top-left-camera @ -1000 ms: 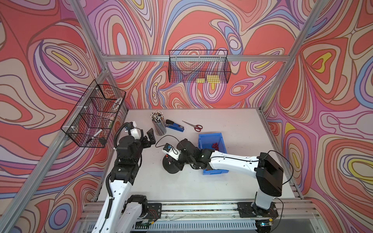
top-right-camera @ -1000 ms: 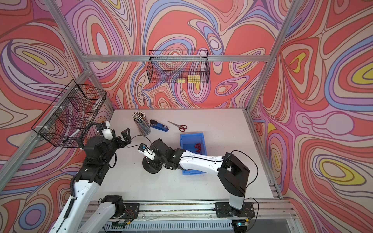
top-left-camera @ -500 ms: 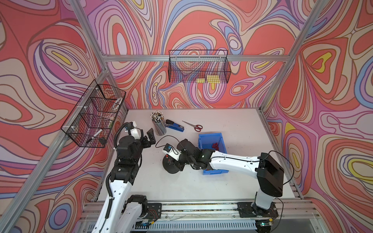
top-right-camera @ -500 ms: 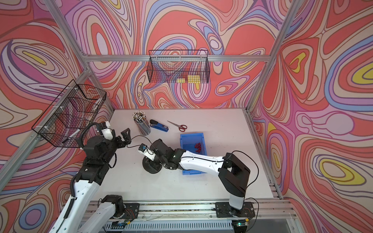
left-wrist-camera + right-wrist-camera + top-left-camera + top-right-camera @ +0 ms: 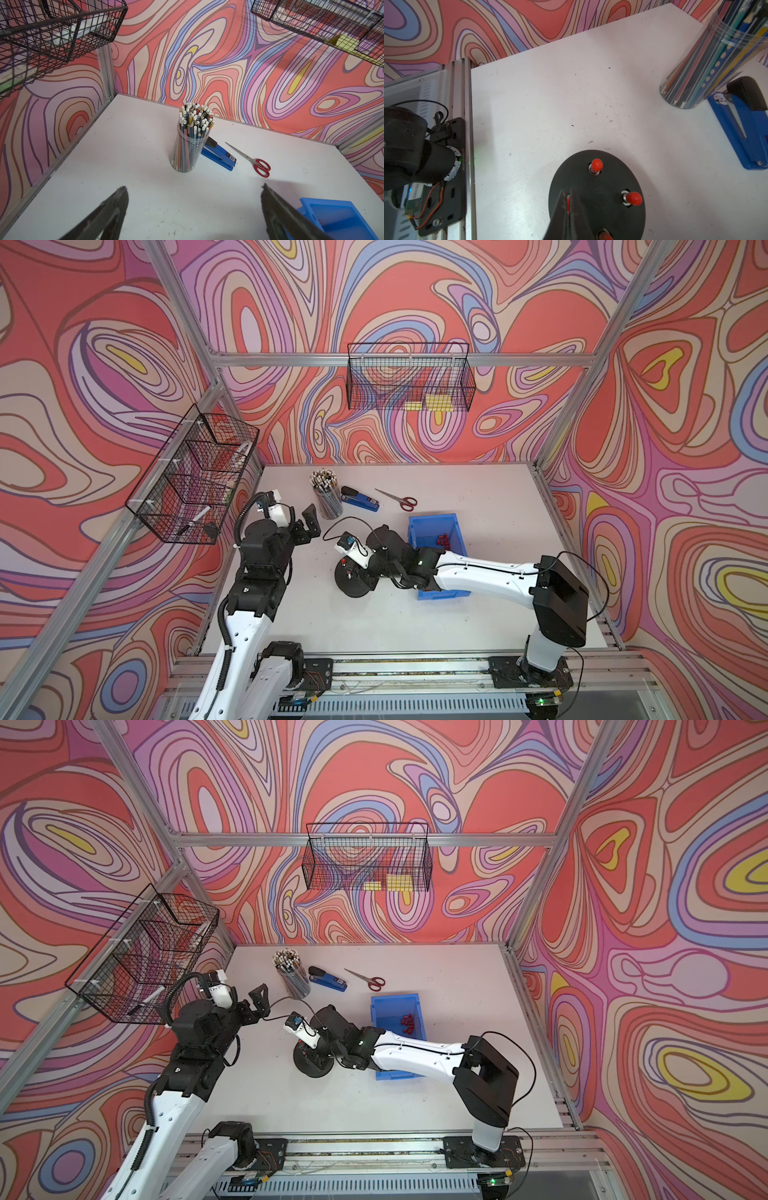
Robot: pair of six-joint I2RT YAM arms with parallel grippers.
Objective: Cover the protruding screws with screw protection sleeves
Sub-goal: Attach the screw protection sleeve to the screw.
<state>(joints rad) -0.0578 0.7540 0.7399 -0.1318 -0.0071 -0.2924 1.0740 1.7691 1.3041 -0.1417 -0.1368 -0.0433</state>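
Seen from above, with 12 o'clock at the back wall, the black round base (image 5: 353, 585) sits near the middle of the white tabletop (image 5: 374, 626). The right gripper (image 5: 568, 192) is down over the base, close to its edge. Its two fingers are pinched shut on nothing (only a thin red strip of a sleeve on the base below shows between them). The fingers hide what is under it, so I cannot tell if it is on a screw.

Three more sleeves (image 5: 596, 164) sit on screws (image 5: 624, 197) that stand up from the base. A bit of silver shows under two of them. The third is cut off by the edge of the right wrist view.

The blue bin (image 5: 432, 517) is at 2 o'clock from the base, just beside it. The right arm passes over the bin's near side. A small pile of spare sleeves (image 5: 441, 540) lies inside the bin.

The left gripper (image 5: 193, 187) is up in the air at 11 o'clock from the base, well apart from it. Its fingers are spread wide and it holds nothing.

A clear cup of pencils (image 5: 188, 149) stands at 12 o'clock from the base, near the back. A blue stapler (image 5: 220, 158) lies at 3 o'clock from the cup, just beside it. Red-handled scissors (image 5: 253, 162) lie at 3 o'clock from the stapler.
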